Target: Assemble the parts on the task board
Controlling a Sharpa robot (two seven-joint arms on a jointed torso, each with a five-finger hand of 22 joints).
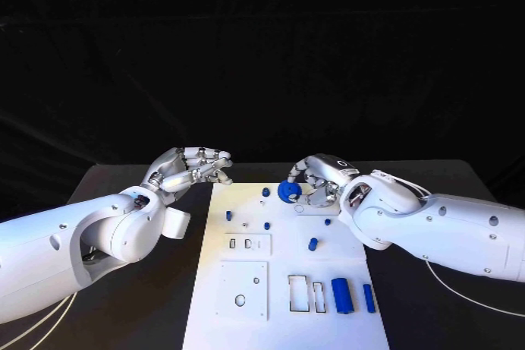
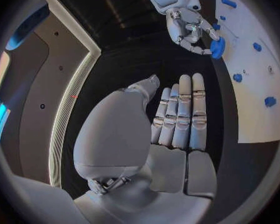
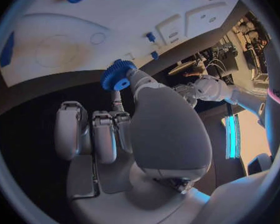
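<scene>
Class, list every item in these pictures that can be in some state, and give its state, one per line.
Right hand: holds the blue gear, over the far end of the board.
Blue gear: pinched in the fingers, lifted off the board.
Left hand: holds nothing, fingers apart, beside the board's far left corner.
Task board: lying flat on the table.
Large blue cylinder: lying on its side on the board.
Slim blue bar: lying beside the cylinder.
</scene>
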